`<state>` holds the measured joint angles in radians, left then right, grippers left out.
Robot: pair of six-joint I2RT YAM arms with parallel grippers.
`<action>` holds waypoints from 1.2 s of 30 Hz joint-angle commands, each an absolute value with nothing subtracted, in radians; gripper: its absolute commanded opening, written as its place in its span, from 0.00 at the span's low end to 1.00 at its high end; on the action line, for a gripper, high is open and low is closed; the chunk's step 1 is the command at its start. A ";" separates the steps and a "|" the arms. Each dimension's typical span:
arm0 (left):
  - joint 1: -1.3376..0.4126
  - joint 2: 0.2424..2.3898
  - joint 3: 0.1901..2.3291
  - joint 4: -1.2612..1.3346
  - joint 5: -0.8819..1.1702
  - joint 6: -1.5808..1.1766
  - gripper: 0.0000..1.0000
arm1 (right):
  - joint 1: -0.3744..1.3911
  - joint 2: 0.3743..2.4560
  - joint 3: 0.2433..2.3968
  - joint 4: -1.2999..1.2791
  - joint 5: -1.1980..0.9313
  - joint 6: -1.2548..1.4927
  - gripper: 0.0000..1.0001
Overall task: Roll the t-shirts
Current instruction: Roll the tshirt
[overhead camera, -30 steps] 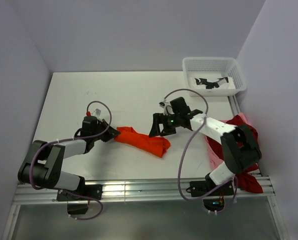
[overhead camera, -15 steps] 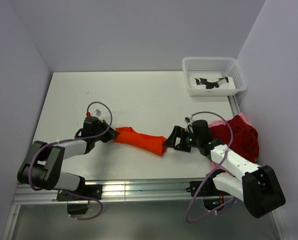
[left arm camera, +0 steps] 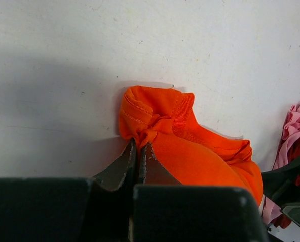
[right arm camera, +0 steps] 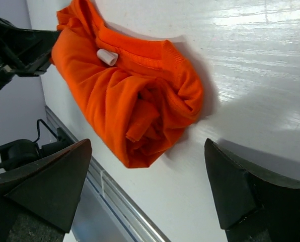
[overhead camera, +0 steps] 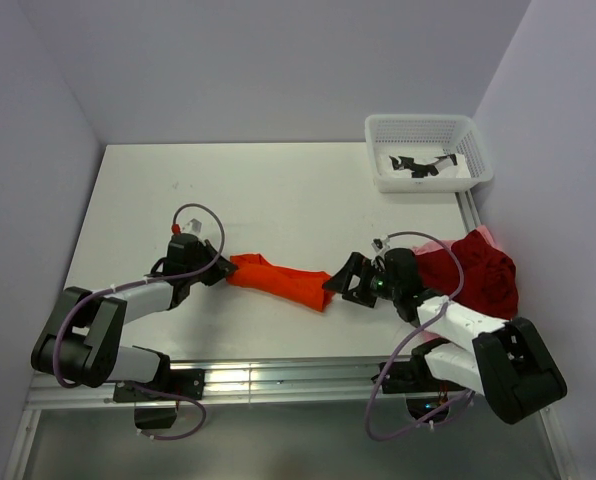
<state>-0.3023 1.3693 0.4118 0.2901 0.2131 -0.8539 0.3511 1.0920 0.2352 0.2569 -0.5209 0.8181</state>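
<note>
Lying on the white desk (overhead camera: 278,180), the orange t-shirt (overhead camera: 283,283) forms a loose roll between my two arms. My left claw (overhead camera: 218,272) is clamped tight on one end; my right claw (overhead camera: 340,285) gapes wide just beside the other, gripping nothing.

text: none readable | labels: none | signs: none

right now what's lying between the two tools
The orange t-shirt, bunched into a long roll. The top view shows the left tool shut on one end and the right tool open at the other.
</note>
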 commanded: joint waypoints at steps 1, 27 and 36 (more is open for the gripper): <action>-0.313 1.345 0.428 0.285 0.189 -0.836 0.00 | 0.377 1.138 0.251 0.328 -0.505 0.796 1.00; -0.371 1.327 0.469 0.210 0.115 -0.854 0.00 | 0.494 1.361 0.290 0.474 -0.390 0.838 0.64; -0.414 1.353 0.494 0.199 0.081 -0.870 0.00 | 0.495 1.416 0.314 0.511 -0.387 0.816 0.49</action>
<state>-0.3920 1.3457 0.4515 0.1967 0.0879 -0.8589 0.4885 1.3972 0.2939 0.4862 -0.4088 0.8394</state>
